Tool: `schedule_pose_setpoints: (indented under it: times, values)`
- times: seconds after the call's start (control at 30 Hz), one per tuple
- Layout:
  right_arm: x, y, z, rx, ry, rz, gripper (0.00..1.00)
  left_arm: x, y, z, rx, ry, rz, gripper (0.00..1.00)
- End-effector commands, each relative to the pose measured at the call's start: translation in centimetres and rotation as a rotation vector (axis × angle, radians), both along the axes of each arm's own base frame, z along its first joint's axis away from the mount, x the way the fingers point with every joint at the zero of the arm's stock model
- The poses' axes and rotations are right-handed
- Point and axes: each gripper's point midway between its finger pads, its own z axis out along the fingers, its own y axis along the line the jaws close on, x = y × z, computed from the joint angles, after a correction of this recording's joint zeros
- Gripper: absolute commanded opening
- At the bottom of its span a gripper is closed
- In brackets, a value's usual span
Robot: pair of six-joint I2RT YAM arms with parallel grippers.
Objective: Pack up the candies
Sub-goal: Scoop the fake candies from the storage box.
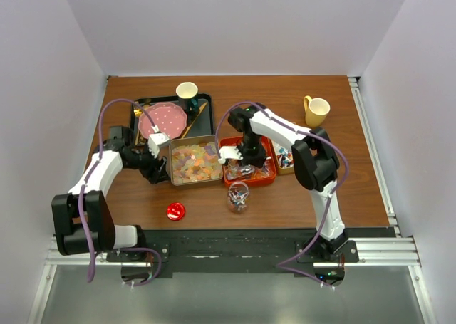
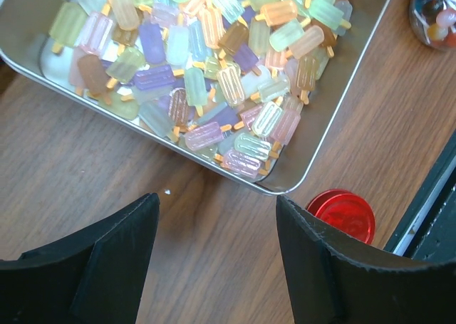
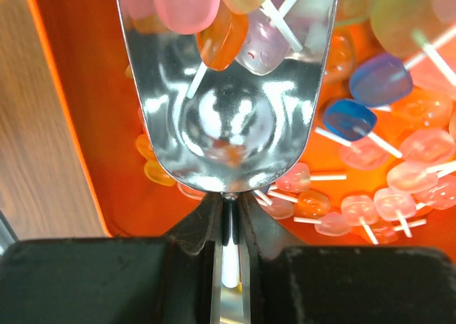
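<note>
Two grippers in shot. The left gripper [image 2: 217, 221] has its jaws wide apart w/ nothing btwn them, hanging over bare table [image 2: 71, 174]. Just ahead of its fingertips is the corner of a metal tin [image 2: 329, 135], heaped w/ pastel candies [image 2: 214, 75] shaped like ice lollies: yellow, pink, purple, green. A red disc [image 2: 342, 213] lies on the wood beside the finger on the view's right, near that tin corner. Further ahead and right, a glass jar [image 2: 414, 11] holds lollipops. I've got the right gripper [image 3: 228, 228] pinched tight on the handle of a shiny scoop [image 3: 228, 132], bowl pointing straight ahead of the fingers. A few lollipops [image 3: 187, 3] sit at the scoop's far end. Beneath it is an orange tray [image 3: 71, 96], more lollipops spread ahead and right.
</note>
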Motion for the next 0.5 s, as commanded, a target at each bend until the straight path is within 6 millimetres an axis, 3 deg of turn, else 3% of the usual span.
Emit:
schedule_pose_setpoints:
  times: [0.0,0.2,0.33,0.47]
  values:
    - [-0.9,1.8,2.5,0.168,0.056,-0.073,0.0,2.0,-0.2,2.1,-0.042,-0.047,0.029,0.71]
    - [-2.0,1.8,2.4,0.241,0.026,-0.112,0.0,3.1,-0.1,2.7,-0.056,-0.037,0.055,0.71]
    - [-1.5,1.7,2.4,0.302,-0.035,-0.16,0.0,3.8,-0.2,3.2,-0.065,-0.03,0.069,0.71]
    - [-0.3,2.1,3.8,0.414,-0.131,-0.249,0.0,4.6,0.0,3.7,-0.069,-0.033,0.083,0.7]
